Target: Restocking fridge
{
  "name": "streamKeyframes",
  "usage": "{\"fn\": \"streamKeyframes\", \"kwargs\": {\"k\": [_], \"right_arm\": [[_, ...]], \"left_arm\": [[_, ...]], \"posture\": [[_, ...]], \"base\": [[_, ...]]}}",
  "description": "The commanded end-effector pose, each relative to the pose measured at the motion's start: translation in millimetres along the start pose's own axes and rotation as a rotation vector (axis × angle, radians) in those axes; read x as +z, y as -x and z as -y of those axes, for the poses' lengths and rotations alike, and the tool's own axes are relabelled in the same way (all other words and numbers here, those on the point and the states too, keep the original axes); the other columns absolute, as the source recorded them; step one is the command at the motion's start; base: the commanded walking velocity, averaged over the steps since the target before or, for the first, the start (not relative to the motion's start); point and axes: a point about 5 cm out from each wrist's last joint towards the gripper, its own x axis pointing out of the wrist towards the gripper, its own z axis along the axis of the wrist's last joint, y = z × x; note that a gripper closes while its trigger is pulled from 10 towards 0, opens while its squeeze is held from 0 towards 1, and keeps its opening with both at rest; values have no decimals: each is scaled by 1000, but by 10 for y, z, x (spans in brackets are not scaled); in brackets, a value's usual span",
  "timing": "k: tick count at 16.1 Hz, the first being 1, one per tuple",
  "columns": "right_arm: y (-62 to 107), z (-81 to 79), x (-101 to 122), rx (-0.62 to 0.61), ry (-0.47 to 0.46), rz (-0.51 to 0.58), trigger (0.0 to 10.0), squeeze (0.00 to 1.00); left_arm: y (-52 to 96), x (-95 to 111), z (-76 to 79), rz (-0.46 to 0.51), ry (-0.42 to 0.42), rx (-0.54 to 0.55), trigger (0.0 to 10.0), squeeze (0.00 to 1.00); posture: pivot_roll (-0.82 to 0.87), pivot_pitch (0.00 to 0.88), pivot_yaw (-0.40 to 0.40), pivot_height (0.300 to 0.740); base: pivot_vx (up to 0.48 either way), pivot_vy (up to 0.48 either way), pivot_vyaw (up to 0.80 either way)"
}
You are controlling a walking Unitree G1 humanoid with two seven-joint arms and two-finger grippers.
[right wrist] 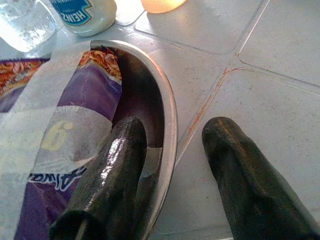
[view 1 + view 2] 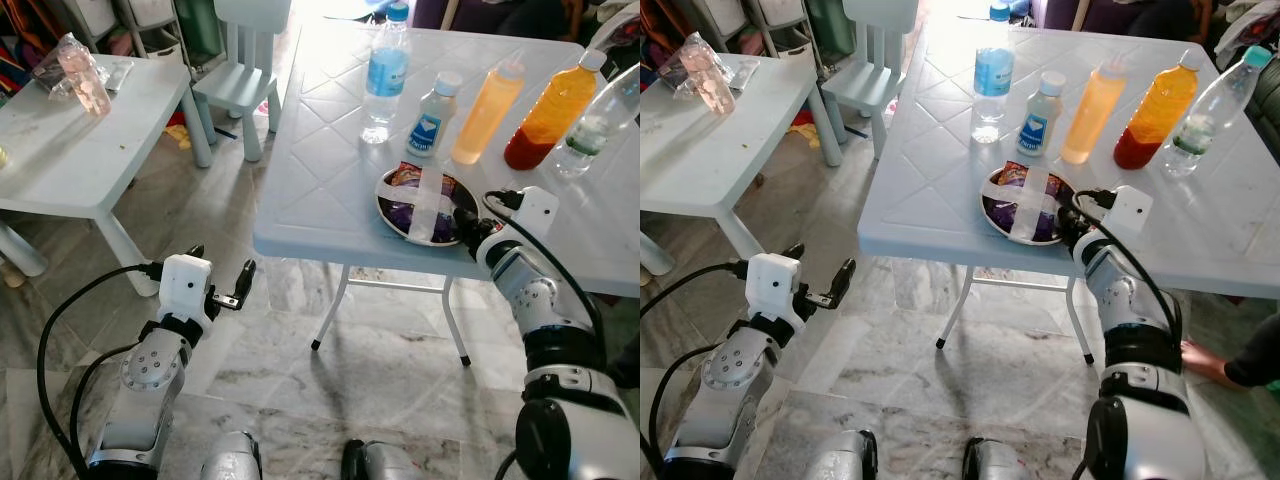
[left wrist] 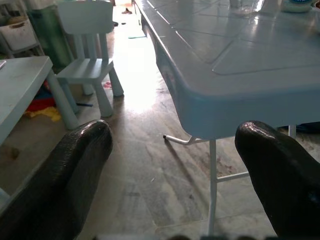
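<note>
A pale blue plastic desk [image 2: 320,190] stands on marble floor. At its near edge the right hand [image 1: 172,165] straddles the rim of a metal bowl [image 1: 167,107], one finger inside, one outside, not yet clamped. Taped-over purple packets [image 2: 420,200] fill the bowl; the wrist view shows a Heinz label [image 1: 75,7]. The left hand [image 2: 235,285] hangs open, empty.

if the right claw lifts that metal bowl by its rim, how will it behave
The metal bowl looks stiff, so its rim should hold shape. The right claw straddles one edge, one finger inside, so the bowl will probably tilt away when lifted. The taped purple packet inside looks light and may stay put, while smooth metal could slip.
</note>
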Motion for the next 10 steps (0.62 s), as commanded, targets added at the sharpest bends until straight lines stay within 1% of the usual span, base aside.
{"fn": "streamKeyframes", "kwargs": {"k": [1,4,6,10], "right_arm": [[-1,105,-59,-29,-6,-55,0,0],[-15,96,-80,-14,24,-75,0,0],[-22,98,-100,-14,15,-79,0,0],[-30,83,-132,-21,-48,-68,0,0]], "left_arm": [[2,36,46,13,-5,-9,10000,0],[16,36,62,15,-7,-14,10000,0],[21,36,53,15,-7,-9,10000,0],[-4,47,66,22,-5,-7,10000,0]], "posture": [[127,150,-27,740],[130,152,-30,740],[130,150,-31,740],[127,148,-34,740]], "base": [[0,0,0],[0,0,0],[0,0,0],[0,0,0]]}}
